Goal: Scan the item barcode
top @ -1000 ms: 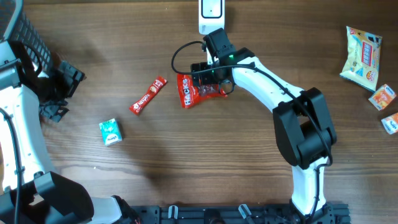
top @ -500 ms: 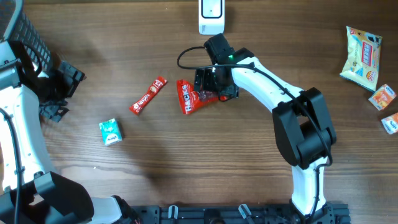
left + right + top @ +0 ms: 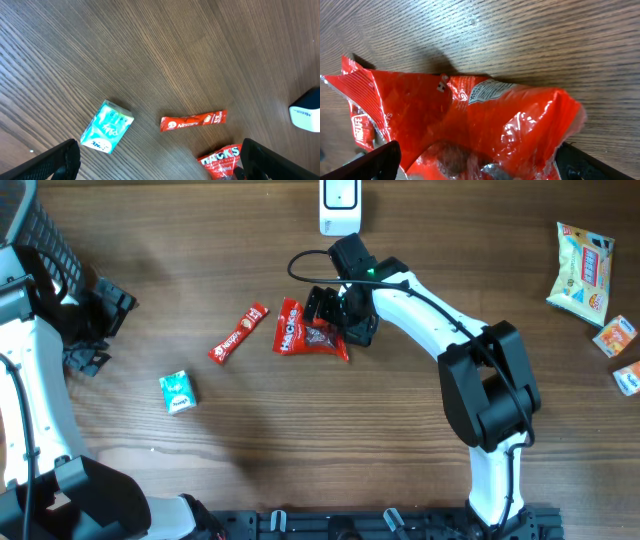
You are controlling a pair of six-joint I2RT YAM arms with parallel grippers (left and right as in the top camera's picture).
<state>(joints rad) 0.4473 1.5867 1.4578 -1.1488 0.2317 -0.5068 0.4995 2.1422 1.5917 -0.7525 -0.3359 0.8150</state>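
Red Hacks candy bag (image 3: 297, 338) lies flat on the wooden surface (image 3: 300, 450), just above centre in the overhead view. The right fingers (image 3: 377, 162) are spread wide and released, one at either side of the bag's crinkled end, hanging low over it and gripping nothing. At the 9 o'clock edge the left fingers (image 3: 55, 162) are also spread wide and empty, well apart from the bag.

I judge the step in hand to be the pick-up, with the scan itself not yet begun. The white scanner (image 3: 340, 205) stands at 12 o'clock from the bag, apart from it. The next move calls for closing on the bag, lifting it, and turning its barcode side toward the scanner.

No view shows a barcode. A small white printed panel shows on the bag in the right wrist view, too small to read. The right arm covers the bag's 3 o'clock end from overhead, so I cannot tell whether the fingers touch the foil. The top edge of the frame cuts off the scanner.

A red Nescafe stick (image 3: 238, 332) lies at 9 o'clock of the bag, and a teal box (image 3: 178, 392) at 8 o'clock.
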